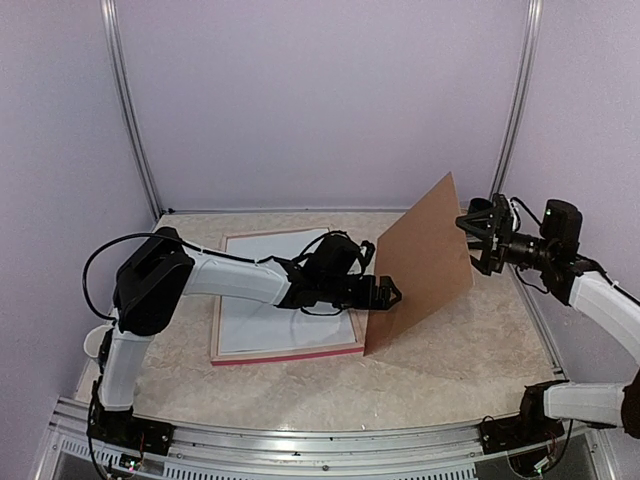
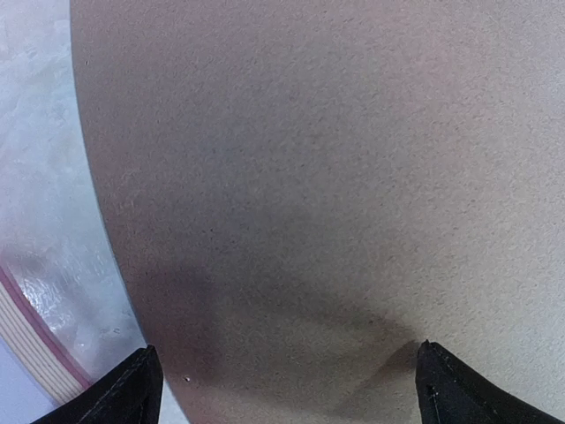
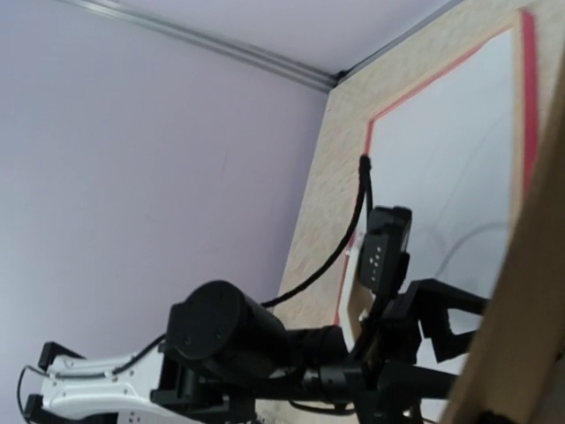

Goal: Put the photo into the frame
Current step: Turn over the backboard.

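The frame [image 1: 288, 355] lay flat at centre left, its opening showing plain white; the photo was not visible in any view. A brown backing board [image 1: 420, 262] stood tilted at centre right, between the left gripper [image 1: 388, 293] and the right gripper [image 1: 474, 236] (both spread wide, pinching nothing). Inserting the photo and closing the frame were probably yet to do. Beige speckled table [image 1: 450, 350], lilac walls [image 1: 320, 100].
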### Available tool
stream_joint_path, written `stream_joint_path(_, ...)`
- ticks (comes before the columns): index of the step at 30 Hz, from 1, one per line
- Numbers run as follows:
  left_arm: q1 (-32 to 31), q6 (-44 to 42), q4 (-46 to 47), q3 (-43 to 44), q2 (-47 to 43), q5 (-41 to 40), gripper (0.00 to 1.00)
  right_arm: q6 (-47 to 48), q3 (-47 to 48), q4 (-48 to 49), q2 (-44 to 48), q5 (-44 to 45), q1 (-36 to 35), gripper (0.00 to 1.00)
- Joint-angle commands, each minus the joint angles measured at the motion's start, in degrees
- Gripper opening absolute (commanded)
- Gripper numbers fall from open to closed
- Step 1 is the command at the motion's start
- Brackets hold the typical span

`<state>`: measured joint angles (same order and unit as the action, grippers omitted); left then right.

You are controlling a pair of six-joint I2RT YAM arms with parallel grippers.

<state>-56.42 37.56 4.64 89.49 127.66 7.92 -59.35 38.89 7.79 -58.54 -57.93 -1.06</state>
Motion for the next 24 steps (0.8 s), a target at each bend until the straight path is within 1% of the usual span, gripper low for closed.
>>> stream_joint_path(1,0.35,0.32,0.59,-0.58,-3.51,-0.30,0.98,-0.29,3.10,4.72,-2.21,0.89,-3.03,0.95)
stream_joint_path(9,0.94,0.58,0.68,-1.56,-4.73,-0.71,0.98,-0.75,4.86,8.07,-6.80,1.92,-6.17,0.95)
stream_joint_path(13,1.58,1.04,1.20,-3.58,-6.22,-1.74,0.99,-1.73,6.26,9.95,-8.40,2.37,-7.58,0.95)
stream_joint_path(24,6.25,2.29,3.55,-10.04,-17.35,-3.34,0.99,-2.25,9.63,13.80,-14.02,3.56,-12.45,0.96)
